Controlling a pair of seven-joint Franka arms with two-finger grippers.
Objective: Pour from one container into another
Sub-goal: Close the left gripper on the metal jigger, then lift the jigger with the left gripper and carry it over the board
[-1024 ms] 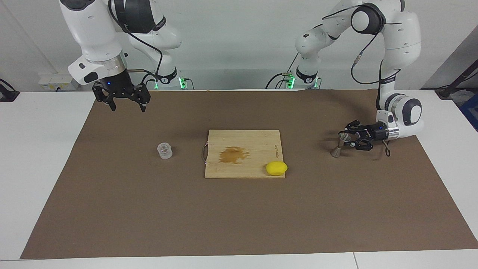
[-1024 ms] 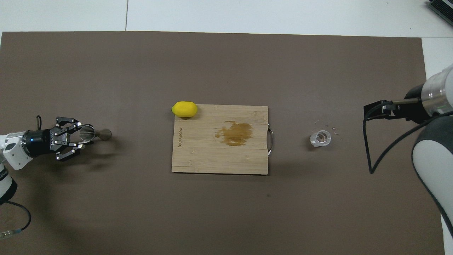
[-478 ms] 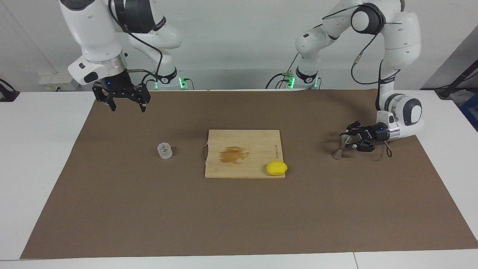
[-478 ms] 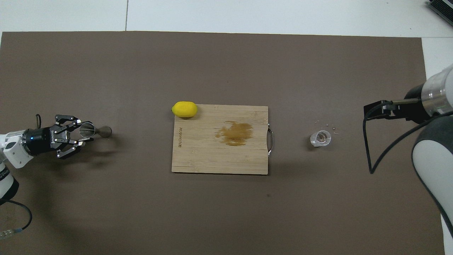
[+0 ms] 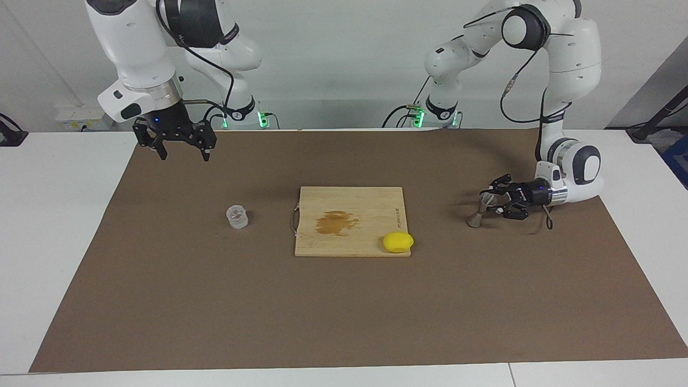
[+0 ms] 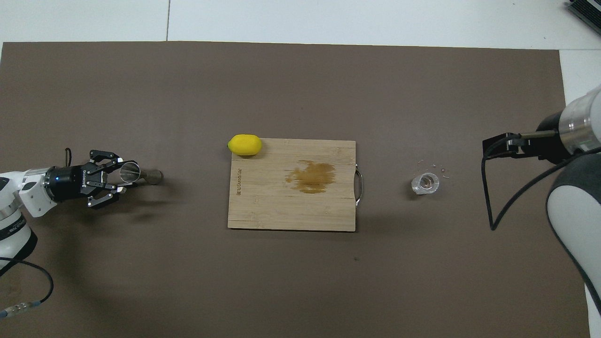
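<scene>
One glass cup [image 5: 237, 216], one jigger [image 5: 480, 210], one cutting board [image 5: 349, 221] and one lemon [image 5: 398, 242] are on the table [image 5: 48, 215], with two arms over it.

The cup stands upright on the brown mat [image 5: 344, 317] toward the right arm's end of the table, beside the board's handle and apart from it. A few clear flecks lie on the mat just beside the cup.

The jigger is toward the left arm's end of the table, tilted with its upper cone held in the left end effector [image 5: 497, 200] and its lower cone over the mat, toward the board. The left end effector lies nearly level, low over the mat, its fingers clenched on the jigger's upper cone.

The right end effector [image 5: 183, 145] hangs high over the mat toward the right arm's end, well apart from the cup, pointing down with its fingers spread and holding nothing.

The board lies flat at the middle of the mat, a brown stain on its middle. The lemon sits on the board's corner farthest from the robots, toward the left arm's end.

The brown mat covers most of the white table. A pale wall stands at the robots' backs, and green lights glow at both arm bases
</scene>
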